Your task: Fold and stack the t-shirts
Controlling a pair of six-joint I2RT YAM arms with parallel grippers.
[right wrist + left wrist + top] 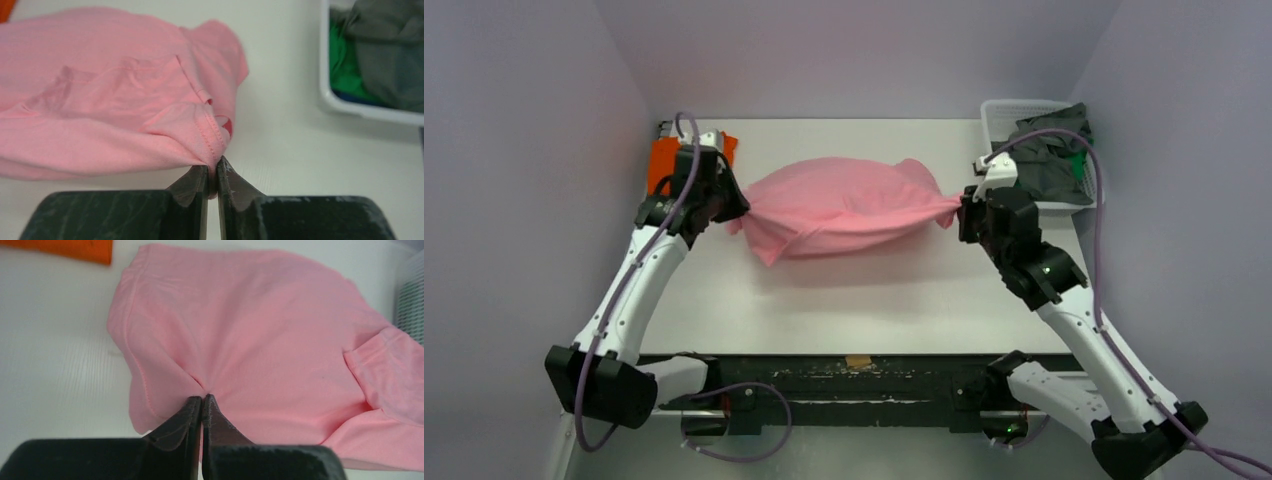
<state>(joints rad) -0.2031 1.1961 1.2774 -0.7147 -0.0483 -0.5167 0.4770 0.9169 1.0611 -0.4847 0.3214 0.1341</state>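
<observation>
A light pink t-shirt is stretched between both arms above the middle of the table, sagging in the centre. My left gripper is shut on its left end; in the left wrist view the gripper pinches a pucker of pink cloth. My right gripper is shut on the shirt's right end; the right wrist view shows the gripper with a stitched hem of the pink t-shirt between its tips. An orange t-shirt lies flat at the far left, partly behind the left arm.
A white basket stands at the far right corner, holding a grey t-shirt and a green one. Purple walls close in the table on three sides. The table's near edge runs in front of the arm bases.
</observation>
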